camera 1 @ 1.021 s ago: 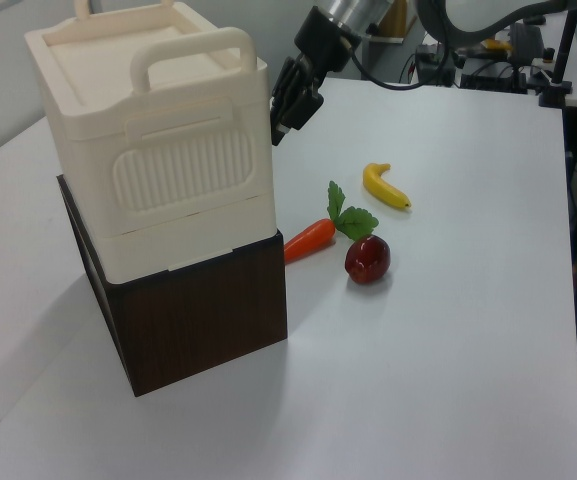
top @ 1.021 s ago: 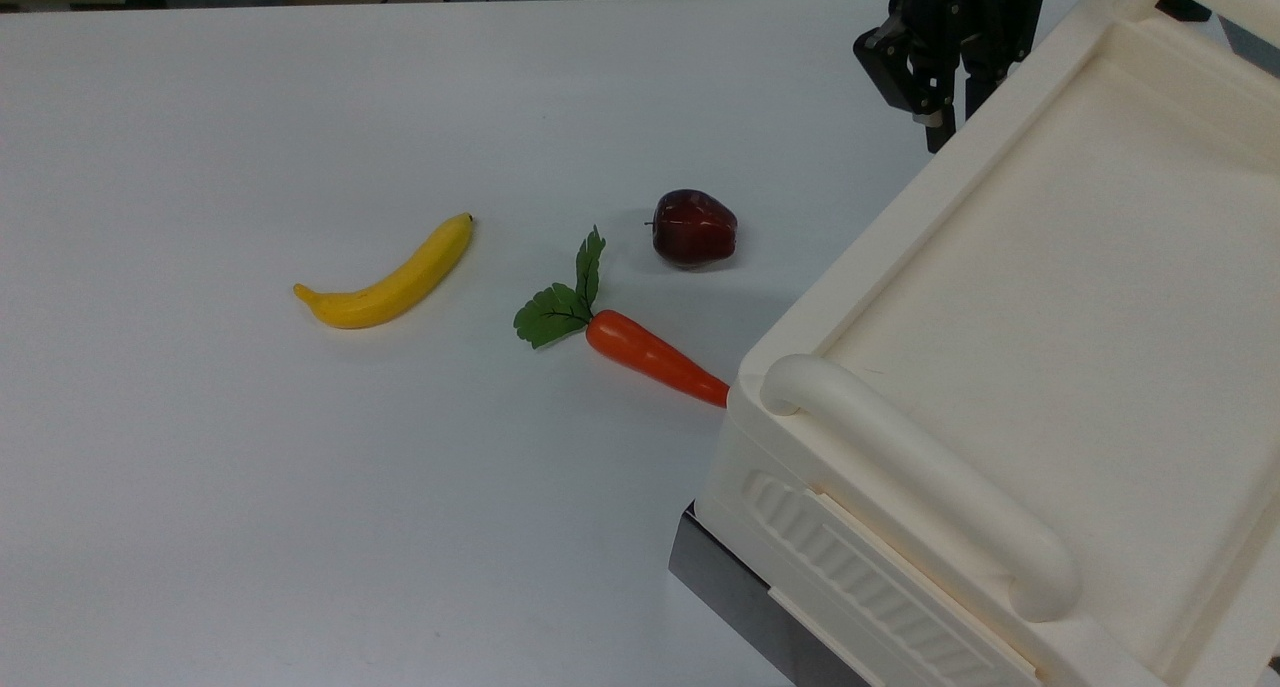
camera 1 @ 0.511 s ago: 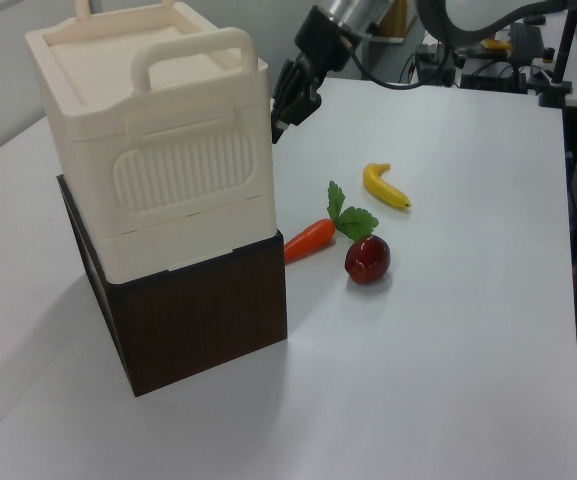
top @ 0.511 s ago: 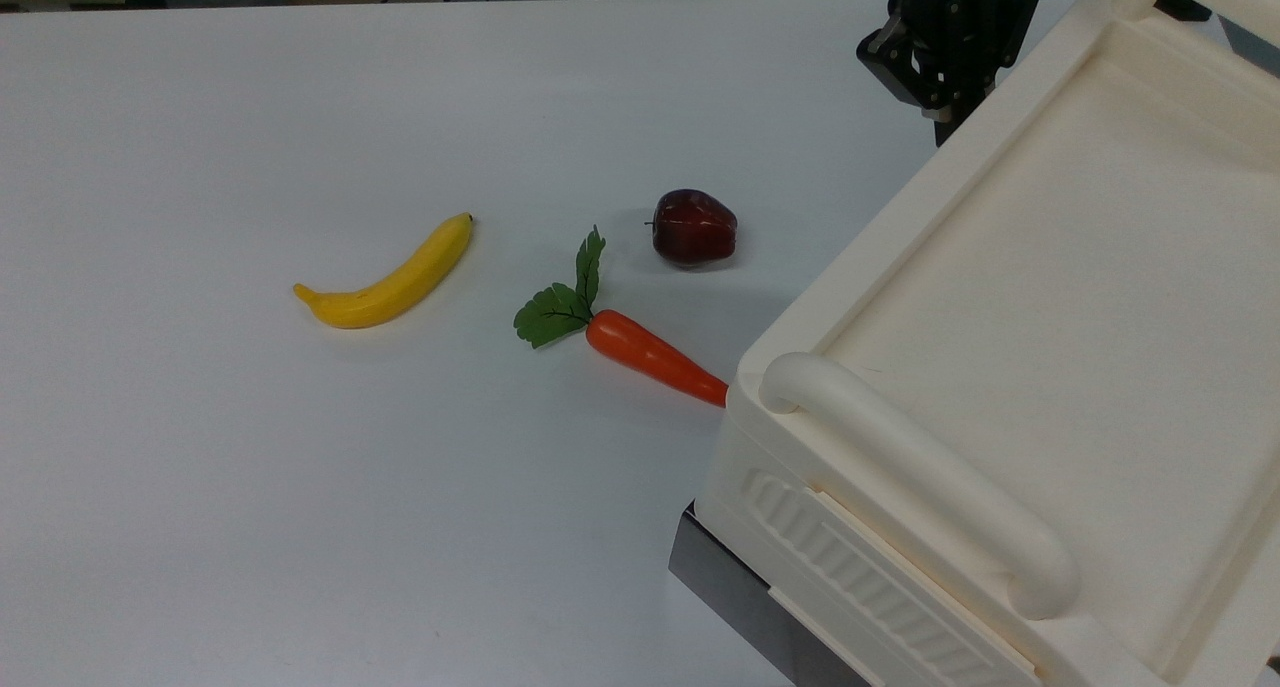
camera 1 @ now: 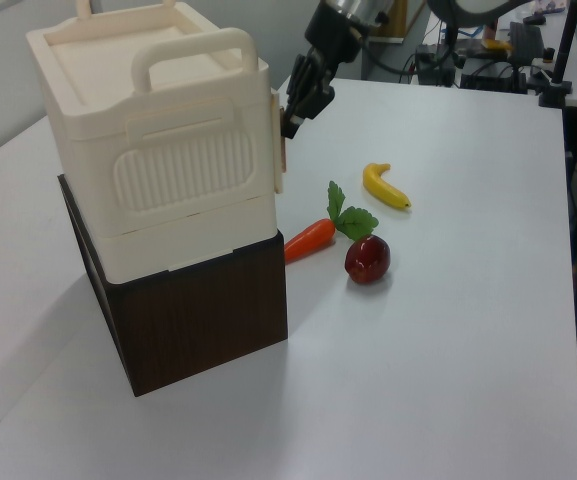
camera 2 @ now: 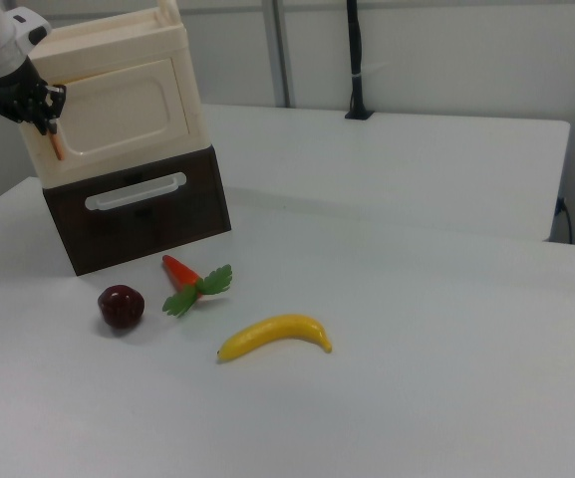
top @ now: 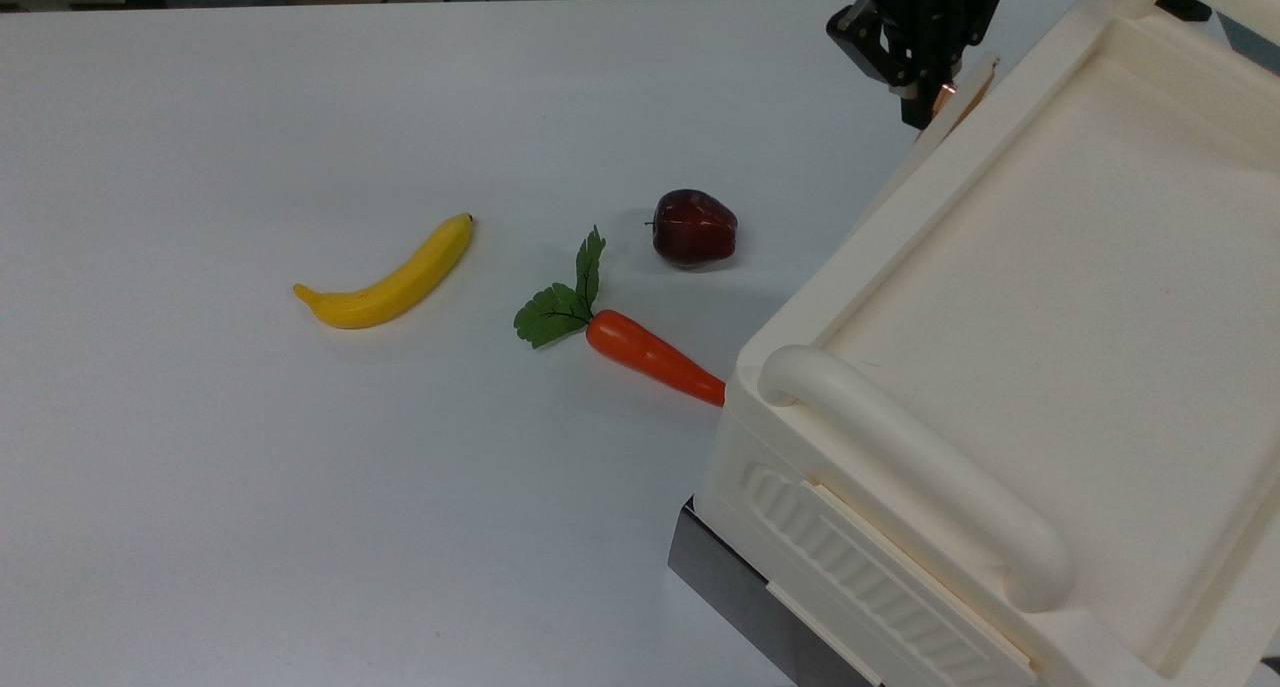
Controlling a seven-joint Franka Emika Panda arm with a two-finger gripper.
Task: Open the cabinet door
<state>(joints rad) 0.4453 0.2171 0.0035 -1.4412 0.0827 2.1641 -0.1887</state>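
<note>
Since the door (camera 1: 279,140) is a light, stiff panel on the cabinet (top: 1050,297) side, you pull at its copper-edged end, where your gripper (top: 925,87) appears clenched.

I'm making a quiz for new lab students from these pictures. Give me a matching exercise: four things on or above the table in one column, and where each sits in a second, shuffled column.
Things:
1. banana
2. carrot
3. apple
4. claw

Places:
A. at the orange strip on the cabinet door's edge
B. tip reaching the cabinet's corner in the top view
C. farthest from the cabinet among the fruit
D. beside the carrot's leaves, apart from the cabinet

Pairs: 1-C, 2-B, 3-D, 4-A
</note>
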